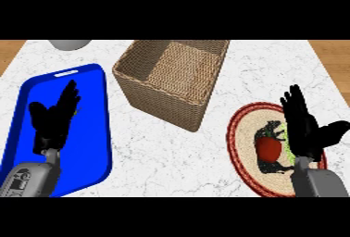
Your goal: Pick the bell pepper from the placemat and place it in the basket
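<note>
While the red bell pepper (269,148) lies on the round placemat (240,121) at the table's (178,157) right edge, nothing is gripped yet, so the risks all lie ahead.

Table: white marble top. Wicker basket (159,96) stands near the far edge, about mid-width, open mouth showing. Blue tray (96,152) sits along the left edge. Grey rounded object (69,44) at the far left corner, cut off; cannot identify it.

Risk 1: the pepper is round and smooth-looking; if the fingers close off-centre it may roll across the placemat, possibly toward the table's right edge.
Risk 2: the basket wall nearest the placemat stands tall; a carry kept too low could clip the rim and shove or tip the basket.
Risk 3: the right hand could yet hide part of the pepper from the head view, making alignment hard to judge.

Right hand (301,132): over the placemat, just beside the pepper on its right, fingers straight and pointing to the far edge, thumb splayed outward. Holding nothing.

Left hand (53,121): over the tray, fingers straight, resting, holding nothing.
</note>
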You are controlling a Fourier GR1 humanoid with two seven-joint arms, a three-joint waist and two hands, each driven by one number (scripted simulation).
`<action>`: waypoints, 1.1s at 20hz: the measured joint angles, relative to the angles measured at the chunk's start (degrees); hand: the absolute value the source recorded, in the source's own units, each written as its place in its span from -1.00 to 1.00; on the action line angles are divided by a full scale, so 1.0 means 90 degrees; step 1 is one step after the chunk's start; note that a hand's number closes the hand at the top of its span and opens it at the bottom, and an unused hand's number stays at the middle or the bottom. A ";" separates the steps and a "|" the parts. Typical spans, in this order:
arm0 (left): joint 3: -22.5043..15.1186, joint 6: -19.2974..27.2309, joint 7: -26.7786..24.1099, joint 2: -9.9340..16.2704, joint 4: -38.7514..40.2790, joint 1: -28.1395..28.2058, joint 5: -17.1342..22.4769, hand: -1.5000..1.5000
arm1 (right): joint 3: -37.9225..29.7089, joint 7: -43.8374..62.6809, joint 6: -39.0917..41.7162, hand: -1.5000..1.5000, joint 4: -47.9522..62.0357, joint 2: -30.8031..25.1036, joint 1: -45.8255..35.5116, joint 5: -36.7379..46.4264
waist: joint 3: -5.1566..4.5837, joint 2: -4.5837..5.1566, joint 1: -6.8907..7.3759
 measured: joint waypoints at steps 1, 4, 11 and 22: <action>-0.0029 -0.0024 0.0013 0.0004 -0.0130 -0.0014 -0.0035 0.00 | -0.0063 0.0088 0.0008 1.00 -0.0160 -0.0099 0.0032 -0.0014 | 0.0009 0.0043 0.0016; -0.0133 -0.0342 -0.0278 0.0108 -0.0481 0.0013 -0.0049 0.00 | -0.0232 0.0132 0.0198 1.00 -0.0464 -0.0556 0.0195 0.0042 | 0.0020 0.0119 0.0035; -0.0479 -0.1125 -0.0907 0.0240 -0.0942 -0.0014 0.0016 0.00 | 0.0643 -0.0734 0.0372 -1.00 -0.1203 -0.0769 0.0351 0.1154 | 0.0023 0.0174 0.0101; -0.0580 -0.1321 -0.1040 0.0231 -0.1063 0.0046 -0.0058 0.00 | 0.1710 0.1997 -0.1724 -1.00 -0.1746 -0.0663 0.0161 0.5171 | -0.0014 0.0153 0.0016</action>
